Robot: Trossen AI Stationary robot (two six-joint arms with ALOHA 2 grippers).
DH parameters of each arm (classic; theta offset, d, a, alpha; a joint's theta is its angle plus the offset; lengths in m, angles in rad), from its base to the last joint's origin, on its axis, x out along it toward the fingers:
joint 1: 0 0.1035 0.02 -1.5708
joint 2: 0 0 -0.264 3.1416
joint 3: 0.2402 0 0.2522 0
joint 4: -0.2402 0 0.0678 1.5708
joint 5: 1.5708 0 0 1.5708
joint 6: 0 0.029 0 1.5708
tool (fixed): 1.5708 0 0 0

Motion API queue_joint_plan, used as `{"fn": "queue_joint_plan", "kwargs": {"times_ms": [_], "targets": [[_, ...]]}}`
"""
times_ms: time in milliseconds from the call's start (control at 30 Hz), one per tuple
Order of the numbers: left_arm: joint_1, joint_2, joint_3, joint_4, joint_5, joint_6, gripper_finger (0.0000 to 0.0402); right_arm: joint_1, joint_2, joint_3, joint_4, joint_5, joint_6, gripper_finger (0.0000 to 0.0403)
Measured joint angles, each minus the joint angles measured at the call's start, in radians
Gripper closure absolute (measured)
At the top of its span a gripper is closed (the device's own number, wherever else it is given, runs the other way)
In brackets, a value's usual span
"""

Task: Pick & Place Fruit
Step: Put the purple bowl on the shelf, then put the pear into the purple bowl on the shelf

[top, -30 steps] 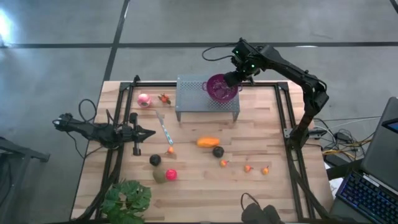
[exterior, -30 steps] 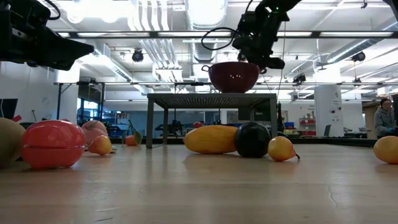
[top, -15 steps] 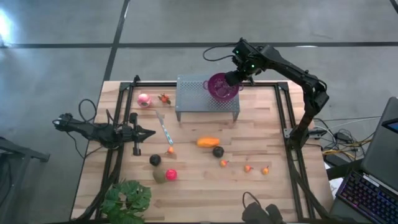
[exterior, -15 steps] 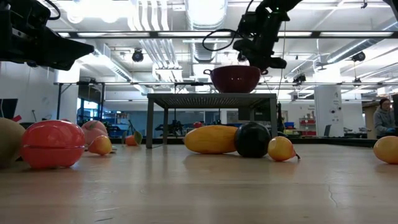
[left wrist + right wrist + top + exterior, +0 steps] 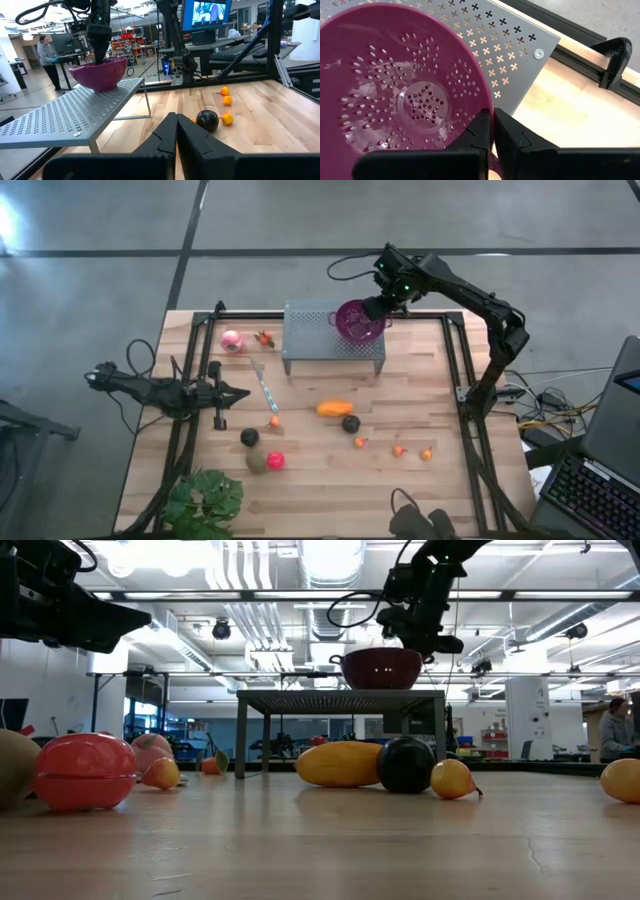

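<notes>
No readable text, label, brand, number or sign is showing in any of the views. A monitor (image 5: 206, 14) in the room behind the table is displaying a picture, but nothing on it can be made out as writing.
</notes>
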Motion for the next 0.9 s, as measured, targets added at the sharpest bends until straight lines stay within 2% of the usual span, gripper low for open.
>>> {"fn": "queue_joint_plan", "kwargs": {"times_ms": [333,900], "targets": [[0.0,0.0,0.0,0.0,0.0,0.0,0.039,-0.001,0.0,0.0,0.003,0.005,-0.008,0.0373],[0.0,0.0,0.0,0.0,0.0,0.0,0.039,0.0,-0.009,0.002,0.029,0.008,-0.031,0.0287]]}}
